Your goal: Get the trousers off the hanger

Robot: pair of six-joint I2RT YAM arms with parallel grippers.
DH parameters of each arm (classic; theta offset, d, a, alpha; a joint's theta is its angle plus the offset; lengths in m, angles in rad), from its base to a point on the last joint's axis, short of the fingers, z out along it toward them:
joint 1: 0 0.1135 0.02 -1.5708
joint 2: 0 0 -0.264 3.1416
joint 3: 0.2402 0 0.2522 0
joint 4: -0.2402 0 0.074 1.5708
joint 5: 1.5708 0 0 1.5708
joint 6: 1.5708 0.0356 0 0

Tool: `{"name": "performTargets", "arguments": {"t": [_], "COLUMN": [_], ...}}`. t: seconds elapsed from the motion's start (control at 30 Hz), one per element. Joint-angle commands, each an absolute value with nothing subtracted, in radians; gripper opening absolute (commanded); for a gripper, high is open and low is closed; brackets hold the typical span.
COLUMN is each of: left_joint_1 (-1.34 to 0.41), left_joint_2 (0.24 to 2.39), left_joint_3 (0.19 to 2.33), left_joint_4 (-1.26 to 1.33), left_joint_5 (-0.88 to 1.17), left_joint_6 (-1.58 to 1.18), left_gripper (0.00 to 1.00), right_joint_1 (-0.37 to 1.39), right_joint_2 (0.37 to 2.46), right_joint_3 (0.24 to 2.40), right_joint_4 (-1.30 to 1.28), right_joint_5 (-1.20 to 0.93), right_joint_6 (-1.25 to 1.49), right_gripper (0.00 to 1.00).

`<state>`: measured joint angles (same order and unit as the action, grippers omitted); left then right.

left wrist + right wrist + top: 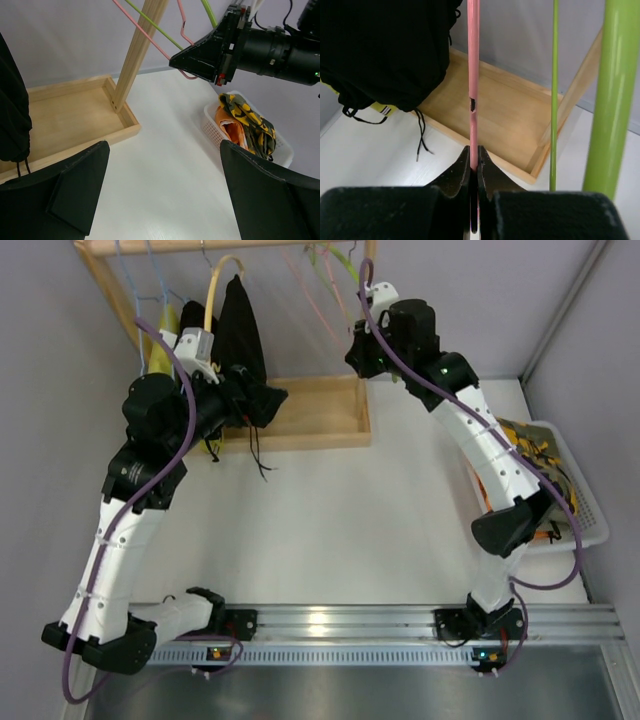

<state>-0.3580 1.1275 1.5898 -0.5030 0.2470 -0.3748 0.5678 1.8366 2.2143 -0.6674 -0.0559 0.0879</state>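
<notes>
Tugging could unhook the pale-pink wire hanger (473, 75) from the wooden rail (180, 246): right gripper (474, 167) jaws clench its wire, left gripper (162, 165) jaws released.

trousers (247, 120) in basket (212, 131), R of rack (320, 410) | hanger (473, 75) on rack rail (in R gripper (474, 160))

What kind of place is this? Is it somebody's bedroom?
Probably a robot test bench, not a bedroom. Two robot arms are bolted to a metal rail on a white table, beside a small wooden clothes rack and a basket of trousers. One holds a pink hanger.
</notes>
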Motion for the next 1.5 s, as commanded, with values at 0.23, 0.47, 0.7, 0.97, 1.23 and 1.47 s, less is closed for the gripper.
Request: {"name": "performTargets", "arguments": {"t": [0.23,0.47,0.7,0.97,1.23,1.47], "left_joint_1": [-0.35,-0.348,-0.345,-0.347,-0.347,-0.345], "left_joint_2": [1.089,1.077,1.061,1.046,1.127,1.054], "left_joint_3": [1.554,1.516,1.431,1.368,1.313,1.218], "left_joint_4": [-0.495,-0.512,-0.563,-0.666,-0.937,-1.012], "left_joint_5": [0.244,0.245,0.25,0.345,0.521,0.416], "left_joint_6": [-0.356,-0.344,-0.264,-0.169,0.032,0.057], "left_gripper": [0.99,0.99,0.99,0.99,0.99,0.99], "right_joint_1": [0.509,0.511,0.512,0.512,0.512,0.505], "right_joint_2": [1.914,1.859,1.74,1.493,1.226,0.962], "right_joint_3": [2.254,2.186,2.054,1.829,1.541,1.292], "right_joint_4": [-0.784,-0.781,-0.761,-0.675,-0.634,-0.661], "right_joint_5": [-0.146,-0.158,-0.15,-0.13,-0.149,-0.173], "right_joint_6": [0.14,0.135,0.146,0.101,0.011,-0.069], "right_gripper": [0.0,0.12,0.51,0.89,0.99,0.99]}}
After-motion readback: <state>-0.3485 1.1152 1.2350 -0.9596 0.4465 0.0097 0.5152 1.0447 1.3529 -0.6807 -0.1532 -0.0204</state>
